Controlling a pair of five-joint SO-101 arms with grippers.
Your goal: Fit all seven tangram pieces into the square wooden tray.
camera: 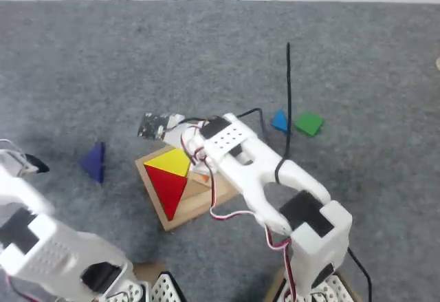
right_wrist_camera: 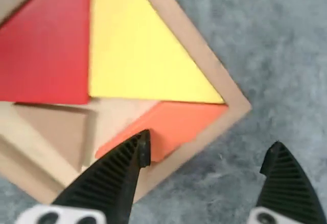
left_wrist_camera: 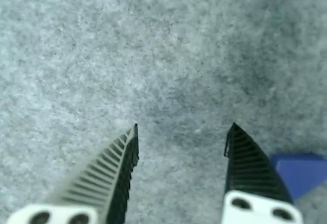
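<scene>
Your right gripper (right_wrist_camera: 209, 150) has its two fingers wide apart with nothing between them. One finger hangs over the orange piece (right_wrist_camera: 179, 124) in a corner of the wooden tray (right_wrist_camera: 202, 55). The other finger hangs over the grey carpet (right_wrist_camera: 286, 40), just outside the rim. I think it sits there so you can nudge the orange piece flat, because that piece looks a bit crooked in its corner. Next to it, the yellow triangle (right_wrist_camera: 138, 50) and the red triangle (right_wrist_camera: 46, 45) lie with their edges touching, and they fill about half the tray. There is also a light brown shape (right_wrist_camera: 56, 127) by the orange piece, and you cannot tell if it is a piece or bare tray. Your left gripper (left_wrist_camera: 184, 129) also has its fingers spread and holds nothing. It hangs over the carpet with the dark blue triangle (left_wrist_camera: 301, 173) just beside one finger, so that looks like the next piece to grab. The small blue piece (camera: 279, 120) and the green piece (camera: 309, 124) sit close together on the carpet, well apart from the tray.
</scene>
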